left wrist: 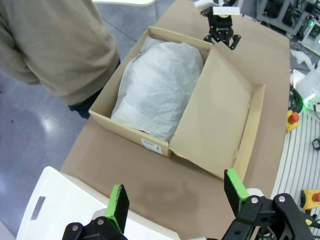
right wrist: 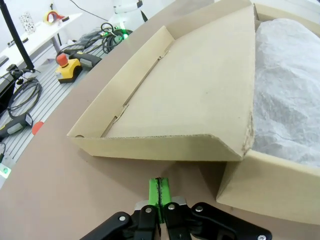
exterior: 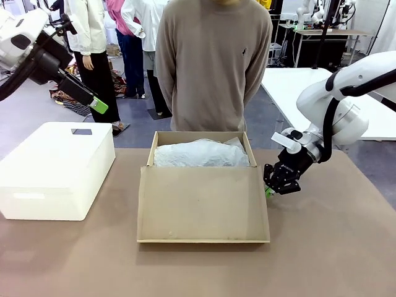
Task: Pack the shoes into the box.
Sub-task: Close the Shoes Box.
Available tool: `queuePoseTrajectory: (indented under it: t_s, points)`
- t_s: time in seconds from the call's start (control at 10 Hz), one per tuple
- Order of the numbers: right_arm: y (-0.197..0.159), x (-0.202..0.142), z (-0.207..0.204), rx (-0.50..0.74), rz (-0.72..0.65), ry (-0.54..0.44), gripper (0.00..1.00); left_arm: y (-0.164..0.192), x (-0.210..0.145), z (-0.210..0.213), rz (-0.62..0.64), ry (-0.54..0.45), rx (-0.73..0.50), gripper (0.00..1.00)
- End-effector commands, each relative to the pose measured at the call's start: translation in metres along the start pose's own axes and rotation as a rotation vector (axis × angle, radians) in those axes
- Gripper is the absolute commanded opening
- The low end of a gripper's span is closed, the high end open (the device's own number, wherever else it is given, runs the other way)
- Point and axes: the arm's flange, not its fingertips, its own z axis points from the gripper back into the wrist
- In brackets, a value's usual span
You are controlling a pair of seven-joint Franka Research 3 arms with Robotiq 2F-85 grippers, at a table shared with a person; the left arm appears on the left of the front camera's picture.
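Front view: found box (exterior: 201,137) at mid-surface (exterior: 322,260), lid (exterior: 203,204) folded down flat toward the robot's side, tissue (exterior: 201,153) mounded inside. Cannot tell whether shoes lie beneath that tissue. Noted right tool (exterior: 272,189) low, just beside the lid's right corner, pads pressed together, holding nothing. Noted left tool (exterior: 99,105) raised well above white box (exterior: 55,167). Recorded person (exterior: 213,68) standing at far edge.

Left wrist view: looked down on box (left wrist: 130,131) from height. Confirmed left tool (left wrist: 177,192) spread wide and empty, well apart from the box.

Right wrist view: confirmed right tool (right wrist: 159,192) fully closed and empty, close over the surface, pointed at the lid's (right wrist: 190,90) side lip.

Judged step in hand: closing the lid, provided the shoes are already under the tissue. Judged next move: slide the closed tip under the lid's side lip, then swing the lid up about its hinge and over the tissue. Advise steadying the box against sliding.
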Motion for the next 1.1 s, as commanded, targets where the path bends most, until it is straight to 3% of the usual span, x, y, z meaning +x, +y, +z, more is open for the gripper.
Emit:
queuePoseTrajectory:
  t_s: [0.0, 1.0]
  points:
    - [0.005, -0.007, -0.018, -0.049, 0.085, 0.004, 0.0, -0.001, 0.0, -0.001, 0.01, -0.023, -0.002, 1.0]
    - [0.014, 0.004, -0.037, 0.03, 0.134, -0.074, 0.0, -0.001, 0.0, -0.001, 0.01, -0.023, -0.002, 1.0]
